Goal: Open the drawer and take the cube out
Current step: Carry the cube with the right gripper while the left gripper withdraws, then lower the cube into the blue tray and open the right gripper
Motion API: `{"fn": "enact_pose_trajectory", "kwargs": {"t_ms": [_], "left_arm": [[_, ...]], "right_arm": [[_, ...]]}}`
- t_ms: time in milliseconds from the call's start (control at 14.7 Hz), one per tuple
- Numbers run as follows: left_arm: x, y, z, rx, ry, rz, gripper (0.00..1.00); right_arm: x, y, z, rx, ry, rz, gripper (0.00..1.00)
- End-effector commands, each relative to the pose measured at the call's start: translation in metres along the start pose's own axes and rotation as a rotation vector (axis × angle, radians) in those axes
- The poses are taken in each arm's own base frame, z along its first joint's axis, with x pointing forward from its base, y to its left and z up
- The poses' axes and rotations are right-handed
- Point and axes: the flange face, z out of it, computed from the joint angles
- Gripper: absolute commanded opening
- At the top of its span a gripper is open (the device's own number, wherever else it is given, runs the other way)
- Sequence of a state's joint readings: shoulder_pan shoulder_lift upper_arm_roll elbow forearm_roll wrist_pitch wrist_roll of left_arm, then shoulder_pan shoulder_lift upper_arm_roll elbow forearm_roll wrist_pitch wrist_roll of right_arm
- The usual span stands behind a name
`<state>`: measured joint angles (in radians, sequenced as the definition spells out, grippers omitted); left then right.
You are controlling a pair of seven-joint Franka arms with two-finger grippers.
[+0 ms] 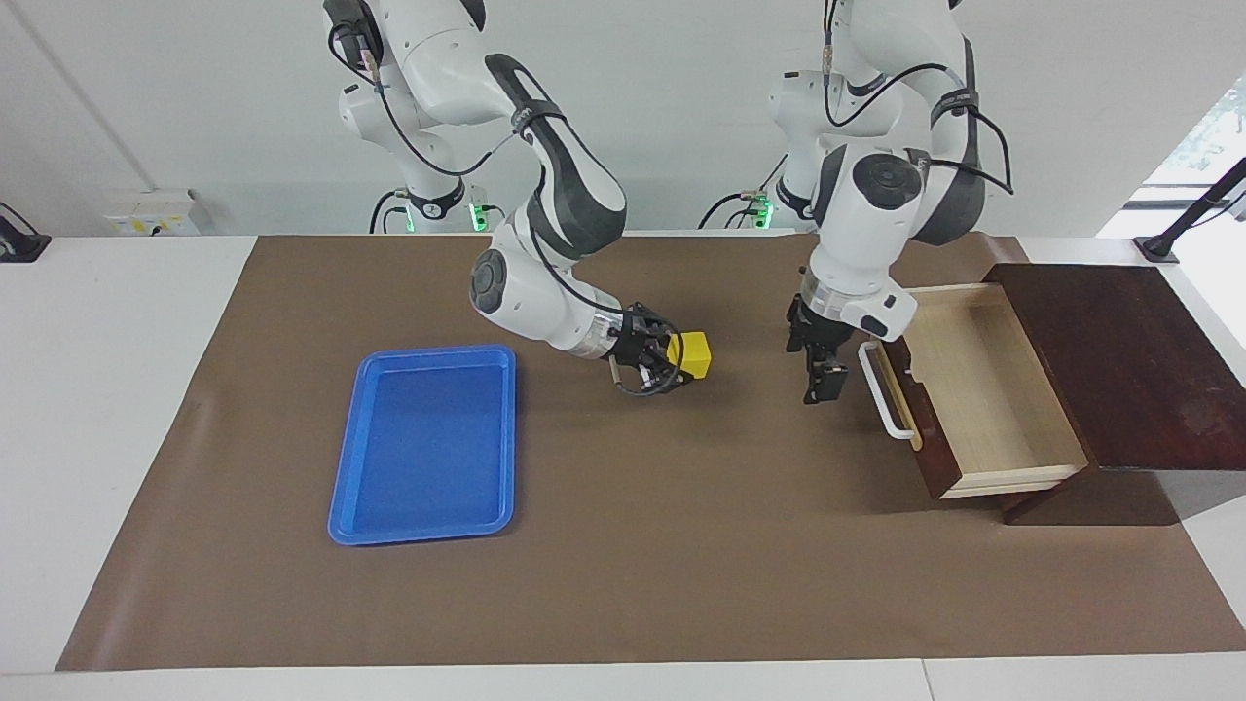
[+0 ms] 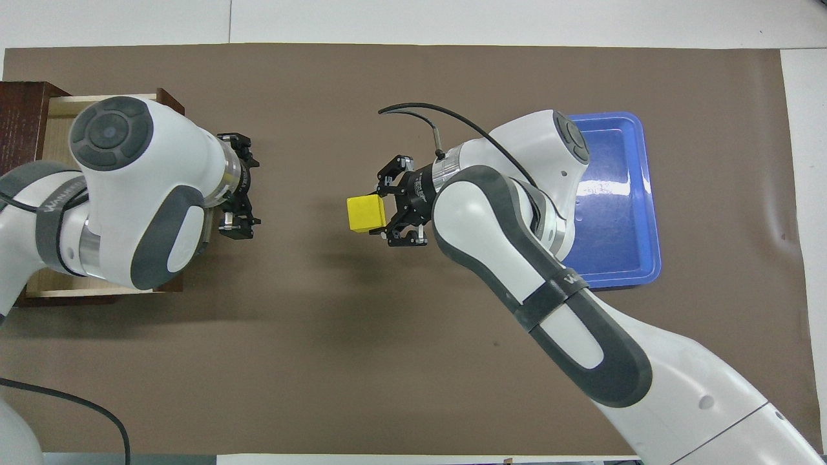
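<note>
The small yellow cube [image 1: 695, 352] [image 2: 365, 214] hangs above the brown mat, mid-table, with my right gripper [image 1: 681, 359] [image 2: 380, 212] shut on it from the tray's side. The dark wooden drawer [image 1: 1003, 477] stands pulled out of its box [image 1: 1129, 360], its pale interior bare. My left gripper [image 1: 820, 375] [image 2: 238, 187] hangs open and holds nothing, over the mat just in front of the drawer's white handle [image 1: 881, 391]. In the overhead view the left arm covers most of the drawer [image 2: 61, 104].
A flat blue tray [image 1: 341, 506] [image 2: 649, 194] lies on the mat toward the right arm's end, with nothing in it. The brown mat [image 1: 633, 545] covers most of the white table.
</note>
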<state>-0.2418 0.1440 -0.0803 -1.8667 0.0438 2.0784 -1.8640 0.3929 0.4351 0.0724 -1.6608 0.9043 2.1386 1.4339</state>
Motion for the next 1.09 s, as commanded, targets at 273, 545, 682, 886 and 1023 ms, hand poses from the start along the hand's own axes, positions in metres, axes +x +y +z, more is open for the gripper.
{"fn": "enact_pose_trajectory", "kwargs": {"t_ms": [273, 545, 682, 886, 1023], "left_arm": [[0.100, 0.011, 0.009, 0.018, 0.138, 0.147, 1.00], [0.137, 0.017, 0.005, 0.018, 0.195, 0.224, 1.00], [0.165, 0.018, 0.005, 0.026, 0.239, 0.247, 1.00], [0.209, 0.017, 0.004, 0.037, 0.246, 0.256, 1.00], [0.237, 0.016, 0.007, 0.041, 0.247, 0.248, 1.00]], "right_arm": [[0.145, -0.039, -0.138, 0.017, 0.015, 0.058, 0.00], [0.216, -0.020, -0.163, 0.000, 0.050, 0.063, 0.00], [0.257, -0.003, -0.180, 0.006, 0.050, 0.039, 0.00], [0.301, 0.033, -0.177, -0.011, 0.052, -0.019, 0.00], [0.323, 0.050, -0.175, -0.013, 0.063, -0.032, 0.00]]}}
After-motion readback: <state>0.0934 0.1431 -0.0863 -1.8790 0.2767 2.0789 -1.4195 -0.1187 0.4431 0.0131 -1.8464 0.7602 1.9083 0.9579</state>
